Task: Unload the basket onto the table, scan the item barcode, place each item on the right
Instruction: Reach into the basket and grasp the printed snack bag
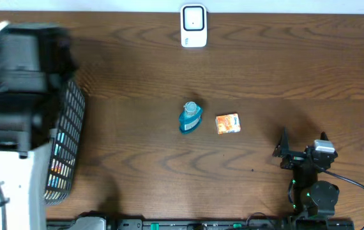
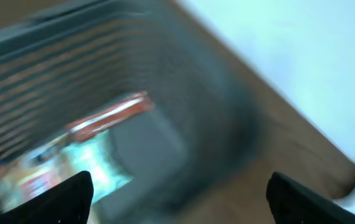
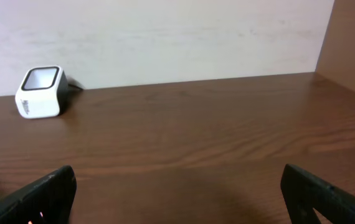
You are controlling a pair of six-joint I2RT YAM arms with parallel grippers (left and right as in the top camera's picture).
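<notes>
My left gripper (image 2: 179, 186) hangs spread wide over the basket (image 1: 67, 137), far off to the scanner's (image 1: 193, 27) left, pinching nothing; a colourful pack (image 2: 96, 149) lies blurred in the basket below. My right gripper (image 3: 177, 171) is spread too, empty, facing the scanner. The blue bottle (image 1: 190, 117) and orange packet (image 1: 227, 123) lie side by side on the counter (image 1: 137, 70) in front of the scanner, well apart from it. I judge I'm between items: next, grasp one and turn its barcode to the scanner's window
</notes>
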